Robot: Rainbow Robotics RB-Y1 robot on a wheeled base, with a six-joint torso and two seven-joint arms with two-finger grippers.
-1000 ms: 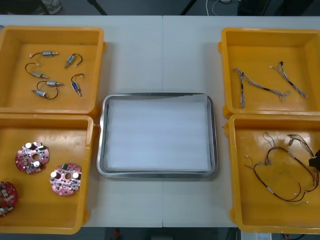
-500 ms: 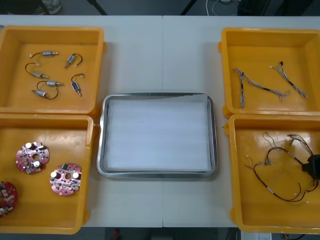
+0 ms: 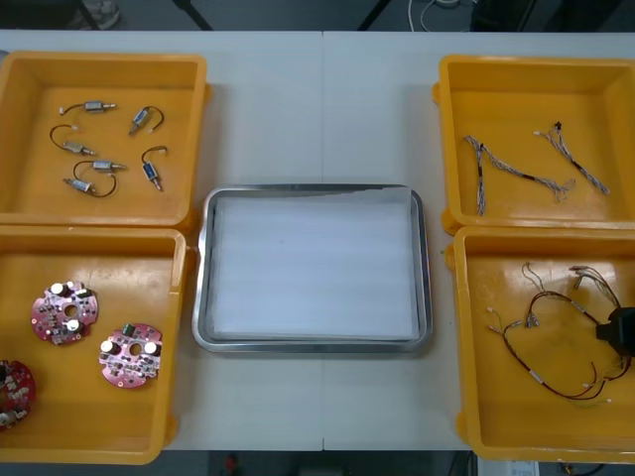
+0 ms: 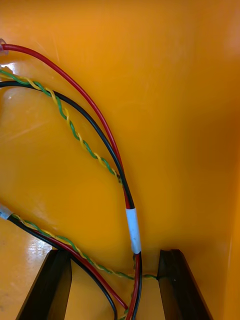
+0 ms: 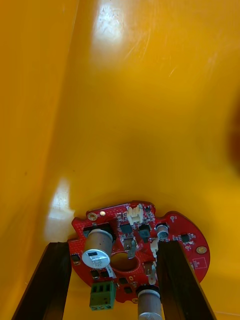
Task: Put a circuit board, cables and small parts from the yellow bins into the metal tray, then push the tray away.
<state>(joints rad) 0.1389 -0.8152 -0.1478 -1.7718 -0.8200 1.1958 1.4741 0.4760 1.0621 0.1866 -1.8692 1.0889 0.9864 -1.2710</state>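
Yellow bin (image 4: 175,100) below, my right gripper (image 4: 115,256) stands wide, cable (image 4: 131,227) lengthwise between its fingers (image 4: 175,285); left gripper (image 5: 112,247) hangs wide over a circuit board (image 5: 132,225).

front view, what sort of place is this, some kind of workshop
Probably an electronics assembly or kitting bench. Four yellow bins keep round red circuit boards, cables and small metal parts sorted by kind, and a metal tray sits between them, white inside.

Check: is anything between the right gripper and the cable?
Nothing visible. The right gripper is open over the floor of the yellow bin, and the red and black cable runs between its fingers, uncovered.
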